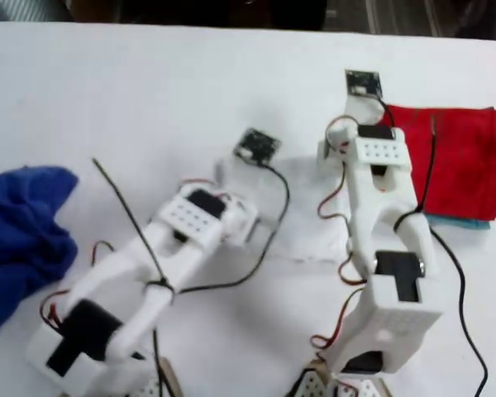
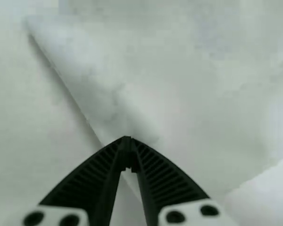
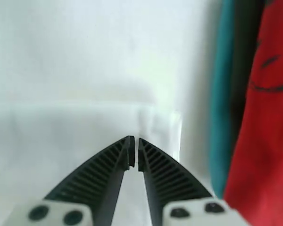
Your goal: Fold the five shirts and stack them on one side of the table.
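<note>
That white shirt (image 1: pixel 310 227) looks limp and light, best taken by its edge, where the left gripper (image 2: pixel 127 157) and right gripper (image 3: pixel 135 153) each seem to have their fingers nipped shut on it.

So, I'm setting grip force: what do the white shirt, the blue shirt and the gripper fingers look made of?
White shirt: thin matte cloth, likely cotton; it lies flat with a soft creased edge. Blue shirt: similar soft matte fabric, bunched in loose folds. Right gripper's fingers: rigid black plastic with a ribbed face, probably printed; the exact plastic can't be told.
</note>
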Motion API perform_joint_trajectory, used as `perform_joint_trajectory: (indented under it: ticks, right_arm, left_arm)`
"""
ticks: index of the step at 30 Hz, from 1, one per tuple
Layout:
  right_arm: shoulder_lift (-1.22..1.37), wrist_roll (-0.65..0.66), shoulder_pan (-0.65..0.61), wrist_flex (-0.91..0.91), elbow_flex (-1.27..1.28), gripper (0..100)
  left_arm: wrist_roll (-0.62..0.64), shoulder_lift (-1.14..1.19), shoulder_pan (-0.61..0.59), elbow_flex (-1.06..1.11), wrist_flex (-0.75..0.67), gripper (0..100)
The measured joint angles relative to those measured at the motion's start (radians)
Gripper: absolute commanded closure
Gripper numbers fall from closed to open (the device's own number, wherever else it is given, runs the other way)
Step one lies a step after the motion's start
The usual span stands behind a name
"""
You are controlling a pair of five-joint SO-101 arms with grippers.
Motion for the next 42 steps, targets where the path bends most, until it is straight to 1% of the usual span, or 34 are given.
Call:
perform_joint_trajectory:
  ticks: [5,8,15,19,27,31,35,38,42]
  right_arm:
    - [0.061,0.000,0.000,-0.008,0.000,97.8]
    - [0.140,0.000,0.000,-0.012,-0.023,97.8]
    - [0.238,0.000,0.000,0.006,-0.143,97.8]
    - [0.247,0.043,0.000,0.014,-0.195,97.8]
    - [0.247,0.054,-0.003,0.172,-0.348,97.8]
    - [0.247,0.054,-0.002,0.235,-0.439,97.8]
    - [0.247,0.054,-0.002,0.351,-0.529,97.8]
    - [0.247,0.054,-0.002,0.416,-0.549,97.8]
    - [0.247,0.086,-0.008,0.419,-0.549,97.8]
  left_arm:
    - [0.000,0.026,0.005,0.044,0.005,97]
    - [0.000,0.075,0.005,0.075,-0.038,97]
    - [0.000,0.103,0.005,0.052,-0.083,97]
    - [0.000,0.107,-0.003,0.052,-0.098,97]
    - [0.000,0.109,-0.055,0.049,-0.100,97]
    - [0.002,0.110,-0.057,-0.008,-0.031,97]
    - [0.000,0.110,-0.057,-0.123,0.097,97]
    - [0.000,0.110,-0.064,-0.203,0.189,97]
    - [0.000,0.112,-0.063,-0.215,0.209,97]
